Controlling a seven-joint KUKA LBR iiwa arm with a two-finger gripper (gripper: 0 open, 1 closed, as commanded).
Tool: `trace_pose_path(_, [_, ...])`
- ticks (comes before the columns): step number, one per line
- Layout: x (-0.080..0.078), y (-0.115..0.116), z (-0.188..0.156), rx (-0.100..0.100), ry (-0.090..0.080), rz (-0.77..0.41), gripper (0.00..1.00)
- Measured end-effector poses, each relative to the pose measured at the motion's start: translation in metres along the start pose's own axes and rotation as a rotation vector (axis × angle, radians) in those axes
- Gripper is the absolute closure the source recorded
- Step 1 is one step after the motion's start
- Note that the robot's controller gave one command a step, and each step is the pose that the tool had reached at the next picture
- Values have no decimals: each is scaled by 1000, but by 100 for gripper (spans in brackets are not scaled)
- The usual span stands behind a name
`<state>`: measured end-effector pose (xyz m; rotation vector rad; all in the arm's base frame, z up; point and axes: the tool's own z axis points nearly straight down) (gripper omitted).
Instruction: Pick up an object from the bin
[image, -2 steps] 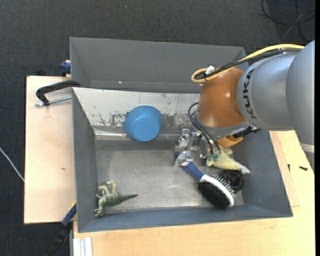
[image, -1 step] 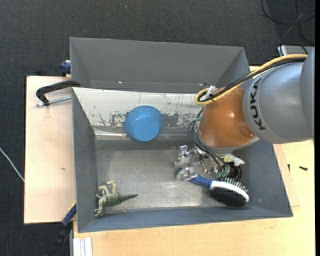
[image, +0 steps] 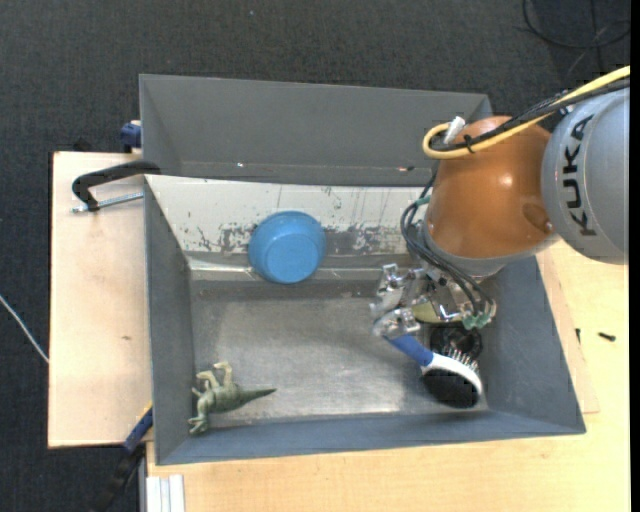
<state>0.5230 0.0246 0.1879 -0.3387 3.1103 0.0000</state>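
**Though the pincer (image: 398, 305) is down, nothing is lifted yet**

While the pincer sits low by the bin's (image: 165, 300) right wall, beside the blue handle of a brush (image: 440, 372) toward the near right corner, I cannot tell how open it is or whether it grips anything. Grasp and lift look left to do. A blue cup (image: 286, 246) rests at the far wall, a green dinosaur (image: 222, 392) in the near left corner.
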Motion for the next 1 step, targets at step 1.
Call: trace_pose_path(1, [3,0,-12,-1,6,-47,100])
